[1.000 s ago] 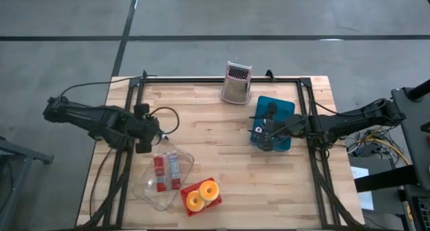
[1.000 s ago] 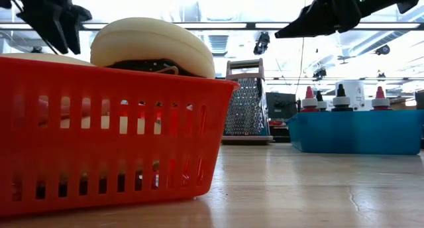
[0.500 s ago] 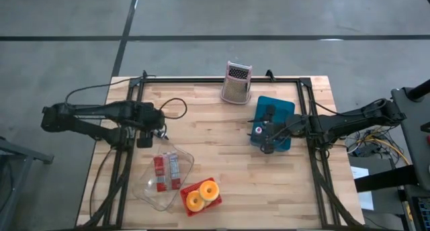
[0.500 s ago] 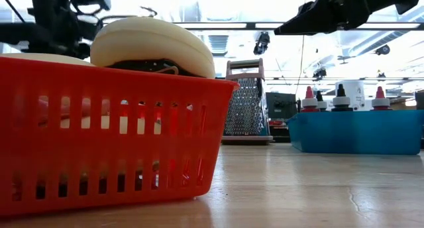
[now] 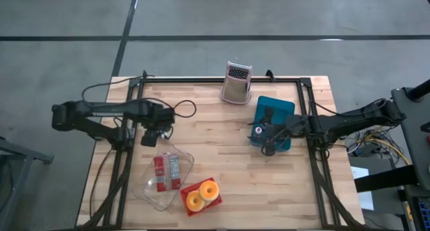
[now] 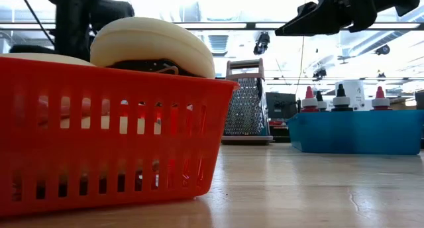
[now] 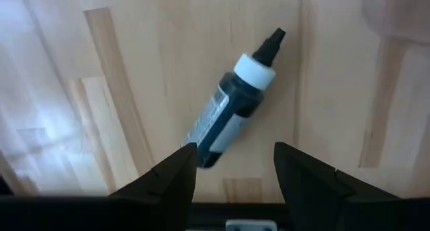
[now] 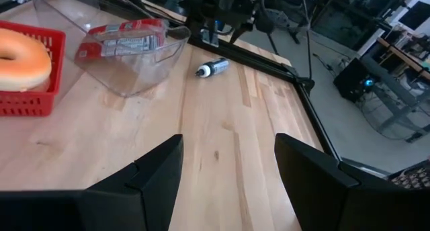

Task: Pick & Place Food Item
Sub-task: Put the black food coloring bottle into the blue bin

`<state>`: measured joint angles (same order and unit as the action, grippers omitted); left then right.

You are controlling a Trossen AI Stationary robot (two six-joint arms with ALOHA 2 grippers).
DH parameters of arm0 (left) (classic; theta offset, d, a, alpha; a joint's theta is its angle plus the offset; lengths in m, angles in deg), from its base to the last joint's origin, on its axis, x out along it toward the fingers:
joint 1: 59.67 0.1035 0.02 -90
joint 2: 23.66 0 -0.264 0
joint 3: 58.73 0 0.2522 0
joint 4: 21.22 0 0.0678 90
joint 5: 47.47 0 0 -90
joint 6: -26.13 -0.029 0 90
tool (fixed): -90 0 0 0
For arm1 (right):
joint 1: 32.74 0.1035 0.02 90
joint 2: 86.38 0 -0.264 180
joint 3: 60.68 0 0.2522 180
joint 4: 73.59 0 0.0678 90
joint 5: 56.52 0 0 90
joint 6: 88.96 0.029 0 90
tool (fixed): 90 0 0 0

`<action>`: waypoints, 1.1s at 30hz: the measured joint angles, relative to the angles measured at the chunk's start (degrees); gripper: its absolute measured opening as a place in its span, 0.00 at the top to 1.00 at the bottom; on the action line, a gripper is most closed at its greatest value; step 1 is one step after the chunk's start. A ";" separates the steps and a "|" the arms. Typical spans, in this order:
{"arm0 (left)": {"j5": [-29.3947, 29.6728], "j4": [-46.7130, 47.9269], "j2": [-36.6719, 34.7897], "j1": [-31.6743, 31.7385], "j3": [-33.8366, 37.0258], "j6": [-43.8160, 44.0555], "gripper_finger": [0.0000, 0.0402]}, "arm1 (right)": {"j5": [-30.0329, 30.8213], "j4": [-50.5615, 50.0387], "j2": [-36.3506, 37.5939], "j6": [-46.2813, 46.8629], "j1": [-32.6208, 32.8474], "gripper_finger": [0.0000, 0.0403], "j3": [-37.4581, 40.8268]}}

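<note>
Swung inward, left gripper (image 7: 232, 165) hovers, jaws open over bottle (image 7: 232, 107)

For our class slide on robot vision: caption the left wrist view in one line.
The open left gripper hovers over a small dark bottle lying on the wooden table.

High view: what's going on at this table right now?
The left end effector hangs open over a small dark bottle lying on its side on the table, near the clear tub of red packets. Nothing is held. The right end effector waits open above the blue bin. Two donuts sit in the red basket.
</note>
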<state>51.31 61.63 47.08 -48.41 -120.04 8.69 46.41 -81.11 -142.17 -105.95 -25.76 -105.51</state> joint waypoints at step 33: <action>-1.19 -7.62 8.11 7.17 6.65 -10.23 0.50 | -1.62 0.00 0.68 -1.04 0.00 0.43 2.40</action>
<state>50.12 54.01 55.19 -41.25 -113.38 -1.54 44.79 -81.11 -141.49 -106.98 -25.76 -103.11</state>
